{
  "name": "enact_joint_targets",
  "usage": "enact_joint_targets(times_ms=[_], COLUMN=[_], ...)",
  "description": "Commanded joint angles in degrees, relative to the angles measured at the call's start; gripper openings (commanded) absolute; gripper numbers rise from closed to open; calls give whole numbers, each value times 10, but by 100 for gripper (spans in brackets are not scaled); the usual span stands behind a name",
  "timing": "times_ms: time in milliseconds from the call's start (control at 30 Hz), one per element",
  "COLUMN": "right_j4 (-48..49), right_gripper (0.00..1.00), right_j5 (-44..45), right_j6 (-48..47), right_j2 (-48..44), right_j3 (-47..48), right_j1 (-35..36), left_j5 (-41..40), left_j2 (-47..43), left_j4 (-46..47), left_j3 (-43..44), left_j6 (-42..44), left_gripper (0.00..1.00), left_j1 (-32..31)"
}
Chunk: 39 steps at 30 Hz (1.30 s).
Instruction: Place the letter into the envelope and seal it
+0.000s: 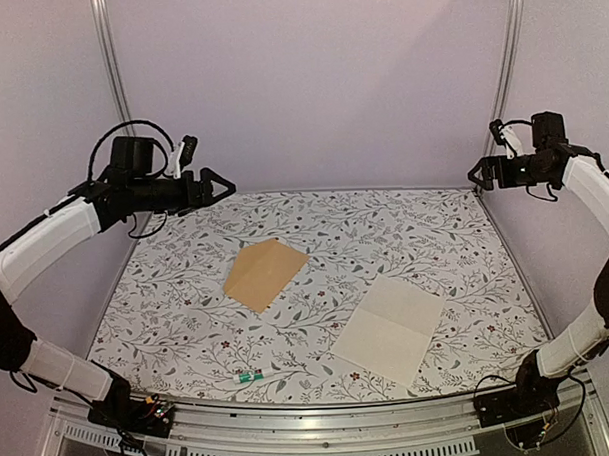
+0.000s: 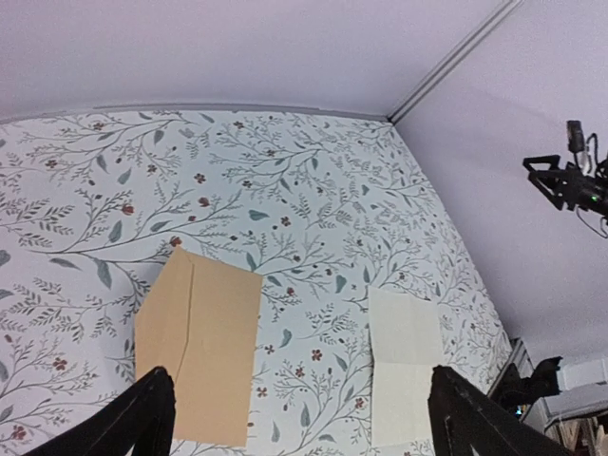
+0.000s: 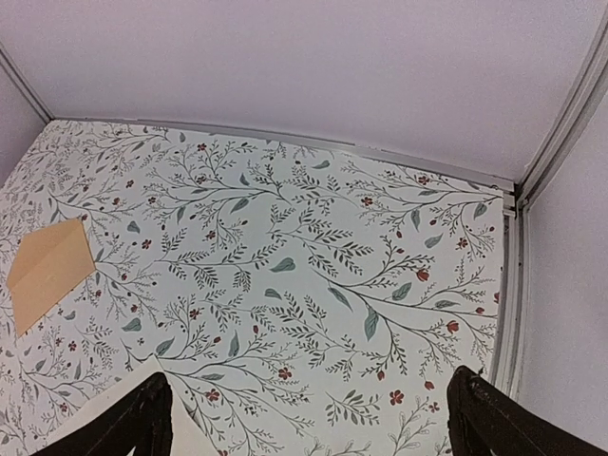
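Nothing started: my left pincer (image 1: 221,186) and right pincer (image 1: 477,175) hang wide open and empty, well clear of the envelope (image 1: 266,274). The letter (image 1: 390,330) lies to its right, not yet inserted.

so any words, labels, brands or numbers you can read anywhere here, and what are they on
No readable text in any view.
envelope: plain tan, no writing on the side shown.
letter: blank, only a fold crease.
small green item at the near table edge: too small to tell if it carries print.
table cover: leaf and flower pattern only, no signs.
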Motion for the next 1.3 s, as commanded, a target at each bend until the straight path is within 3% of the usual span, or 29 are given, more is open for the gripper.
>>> enact_joint_targets(times_ms=[0,133,333,500,600,800,933,1133,1267], right_j4=[-10,-32,-35,-32,-43,-74,-96,-146,-166], right_gripper=[99,99,92,84,78,68,68,69,74], right_j5=[-48,-94,-81,-85,-96,-67,-35,-10,29], right_j6=[-73,-112,-158,-184,-180,-227,-254,-317,-341], right_j2=[-6,18,58,97,113,68,6,-83,-116], right_j3=[12,33,45,43,40,-57,-137,-239,-278], right_j1=[-2,21,145,230,249,250,249,249,250], left_j5=[-183,-193,-211,-180,-123,-35,11,4,8], left_j2=[22,57,61,70,82,82,136,248,321], left_j4=[-47,-77,-58,-30,-13,79,93,86,94], left_j3=[-14,-19,-79,-109,-107,-103,-72,24,79], left_j6=[2,-28,-110,-120,-96,-44,-39,-15,-32], left_gripper=[91,88,87,86,80,78,78,82,88], left_j1=[14,18,18,18,12,-67,-115,-209,-255])
